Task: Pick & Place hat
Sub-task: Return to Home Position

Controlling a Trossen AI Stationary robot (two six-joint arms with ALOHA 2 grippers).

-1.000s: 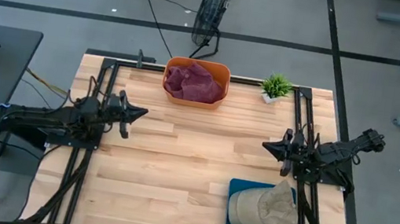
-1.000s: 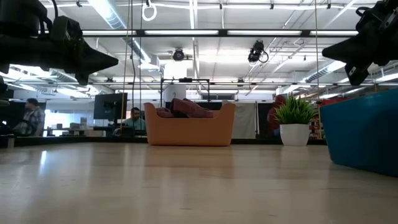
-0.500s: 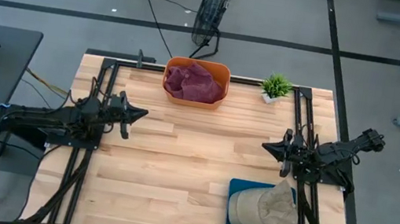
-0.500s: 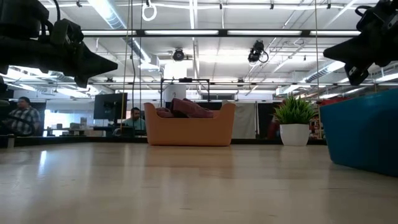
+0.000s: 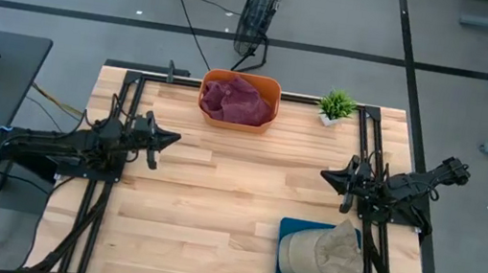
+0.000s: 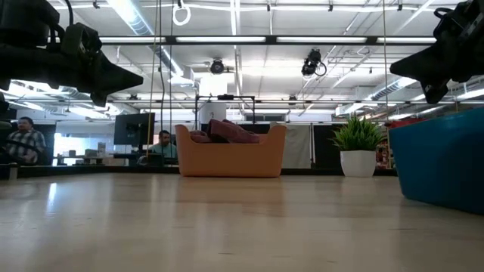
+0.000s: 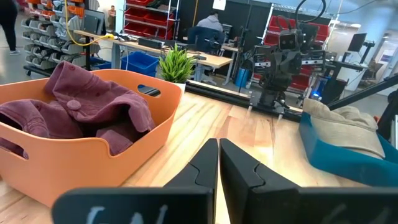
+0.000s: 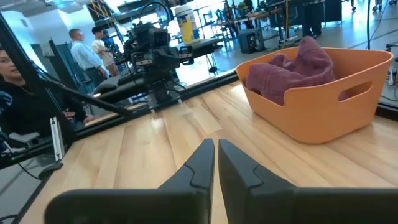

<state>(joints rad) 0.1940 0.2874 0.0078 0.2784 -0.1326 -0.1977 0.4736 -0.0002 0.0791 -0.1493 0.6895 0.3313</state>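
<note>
- High view: the tan cap (image 5: 323, 253) lies heaped in the blue bin (image 5: 286, 226) at the table's (image 5: 215, 200) near right corner, filling most of it.
- The left gripper (image 5: 169, 136) hangs over the left side of the table and the right gripper (image 5: 326, 177) over the right side, just beyond the bin. Both point inward, with bare wood between them.
- An orange basket (image 5: 236, 119) holding a maroon garment (image 5: 238, 99) sits at the middle of the far edge. A small potted plant (image 5: 337, 105) stands beside it toward the far right corner, and a floor fan (image 5: 260, 8) stands beyond the table.
- Low view: both grippers hang well above the tabletop. The bin's wall (image 6: 442, 159) hides the cap, and people (image 6: 26, 140) sit in the room behind.
- Left wrist view: the fingers (image 7: 205, 165) are pressed together with nothing between them. Ahead are the basket, the plant, the right arm (image 7: 277, 68) and the cap rising over the bin's rim.
- Right wrist view: the fingers (image 8: 202, 163) are likewise pressed together and hold nothing. The basket and the left arm (image 8: 155, 56) lie ahead, with people (image 8: 78, 46) beyond.
</note>
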